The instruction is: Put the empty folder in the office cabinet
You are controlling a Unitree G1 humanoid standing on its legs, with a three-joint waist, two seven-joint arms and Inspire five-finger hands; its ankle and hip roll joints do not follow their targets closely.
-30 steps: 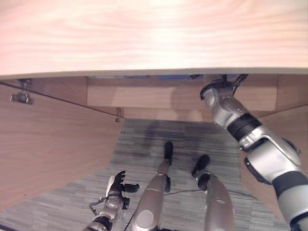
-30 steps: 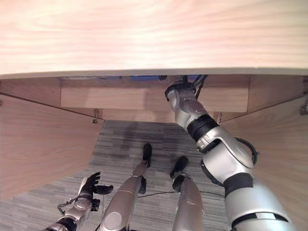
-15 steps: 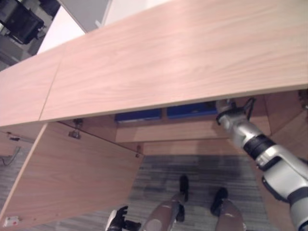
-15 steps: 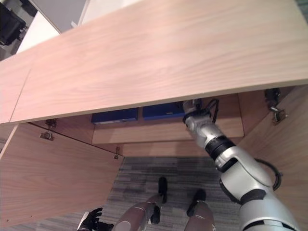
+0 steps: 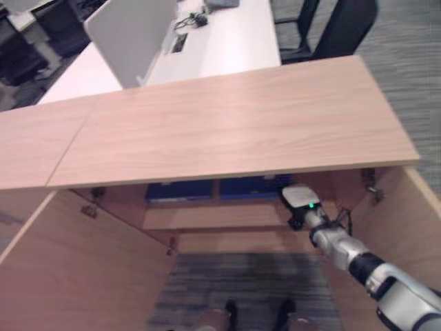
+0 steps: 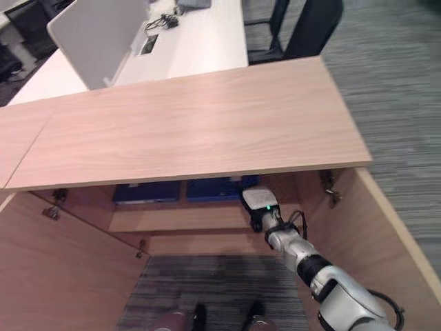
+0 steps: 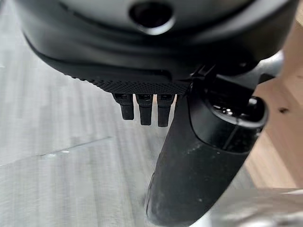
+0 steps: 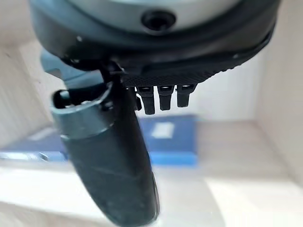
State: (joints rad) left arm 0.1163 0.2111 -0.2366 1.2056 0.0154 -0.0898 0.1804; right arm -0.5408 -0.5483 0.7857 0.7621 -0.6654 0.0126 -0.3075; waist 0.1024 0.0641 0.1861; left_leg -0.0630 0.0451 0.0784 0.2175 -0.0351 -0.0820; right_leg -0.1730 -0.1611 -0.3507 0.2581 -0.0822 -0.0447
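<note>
Head stereo pair looks steeply down from above; wrist cams sit very close on each hand.
Both eye views share the cabinet top (image 5: pixel 227 124), open cabinet door (image 5: pixel 76 276), blue folders (image 6: pixel 210 187) on the shelf and white desk (image 6: pixel 186 41) beyond. Right wrist view faces along the right hand (image 8: pixel 109 156) into the cabinet at a blue folder; left wrist view looks past the left hand (image 7: pixel 199 161) to grey carpet (image 7: pixel 57 142).

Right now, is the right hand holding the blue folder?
No. In the right wrist view the right hand is open, and the blue folder lies on the shelf beyond it.
</note>
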